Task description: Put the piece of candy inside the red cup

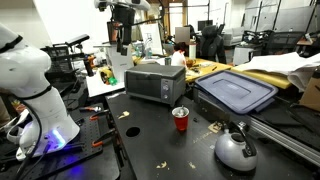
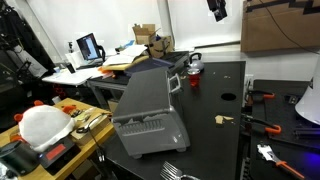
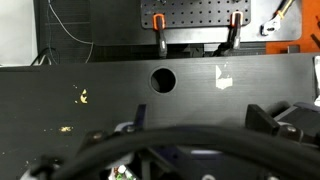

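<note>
The red cup [image 1: 180, 119] stands upright on the black worktop [image 1: 150, 155], lower middle of the frame in an exterior view; it is in front of the grey toaster oven [image 1: 153, 82], near it but not touching; a round silver kettle [image 1: 235, 150] sits toward the lower right. What looks to be a worn spot, a small pale mark, is on the bare worktop right of centre in an exterior view, near a round hole [image 2: 228, 97] and well apart from the cup; the wrist view shows the same hole at frame centre with a pale mark to its right. The gripper [image 2: 217, 12] hangs at the top edge, high above the worktop; it is fully open.
</note>
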